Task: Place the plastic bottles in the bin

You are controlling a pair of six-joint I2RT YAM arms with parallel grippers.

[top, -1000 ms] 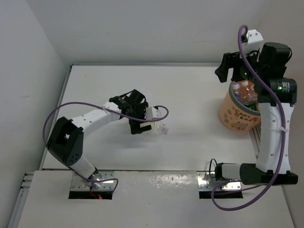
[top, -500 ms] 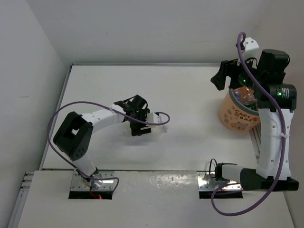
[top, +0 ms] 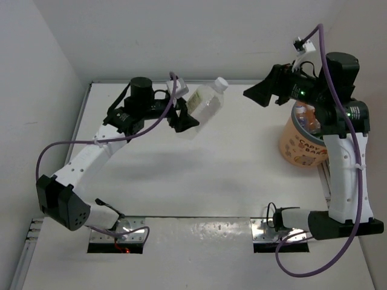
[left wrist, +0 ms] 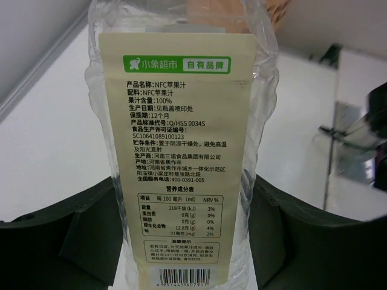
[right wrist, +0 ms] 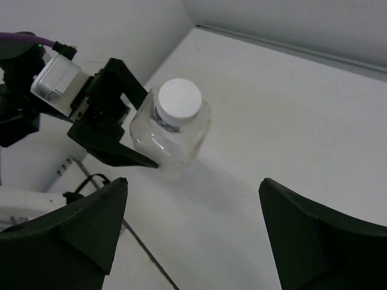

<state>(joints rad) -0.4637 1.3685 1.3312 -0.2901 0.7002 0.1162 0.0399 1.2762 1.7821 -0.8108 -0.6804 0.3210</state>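
My left gripper (top: 191,118) is shut on a clear plastic bottle (top: 204,107) with a white cap and holds it in the air over the back of the table, cap pointing right. In the left wrist view the bottle's cream label (left wrist: 180,145) fills the gap between my fingers (left wrist: 66,235). My right gripper (top: 253,94) is open and empty, a short way right of the cap and left of the orange bin (top: 299,147). The right wrist view shows the bottle (right wrist: 172,130) ahead of my open right gripper (right wrist: 193,232). Other bottles (top: 309,118) lie inside the bin.
The white table (top: 242,181) runs to a back wall and a left wall. The bin stands at the table's right edge beside the right arm's upright link (top: 346,175). The arm bases sit on metal plates (top: 118,232) at the near edge.
My left arm has lifted the bottle off the middle of the table and swung it up toward the back right. My right gripper has moved left, away from above the bin, toward the bottle.
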